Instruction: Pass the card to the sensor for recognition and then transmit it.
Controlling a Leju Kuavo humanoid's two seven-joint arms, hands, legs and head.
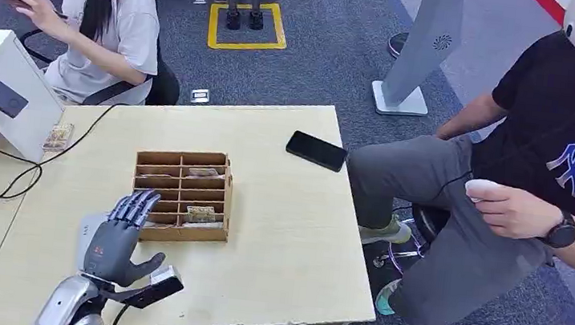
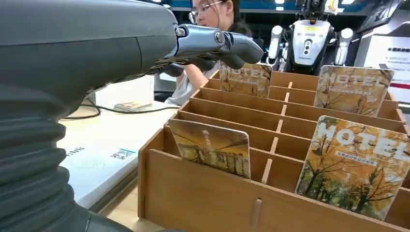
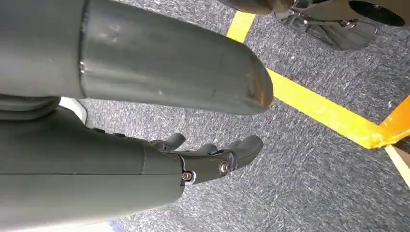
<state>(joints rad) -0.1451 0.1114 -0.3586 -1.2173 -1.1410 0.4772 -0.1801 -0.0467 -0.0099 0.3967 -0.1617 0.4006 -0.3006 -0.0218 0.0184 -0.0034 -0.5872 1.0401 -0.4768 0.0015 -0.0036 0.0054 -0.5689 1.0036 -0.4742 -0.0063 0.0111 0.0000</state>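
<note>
A wooden sorting box (image 1: 181, 196) stands mid-table with hotel cards upright in its slots; one card (image 1: 200, 215) shows in a near slot, another (image 1: 202, 172) farther back. My left hand (image 1: 122, 235) hovers at the box's left near corner, fingers spread, holding nothing. In the left wrist view its fingers (image 2: 217, 43) reach over the box (image 2: 203, 198), above the nearest card (image 2: 212, 147); more cards (image 2: 360, 166) stand beside it. A flat white sensor pad (image 2: 96, 166) lies left of the box, partly under the hand (image 1: 84, 230). My right hand (image 3: 208, 157) hangs over carpet, empty.
A black phone (image 1: 316, 150) lies near the table's far right corner. A person in a headset (image 1: 540, 181) sits right, holding a controller. Another person (image 1: 105, 22) sits behind a white box (image 1: 2, 84) with cables. Loose card packs (image 1: 58, 137) lie at the left.
</note>
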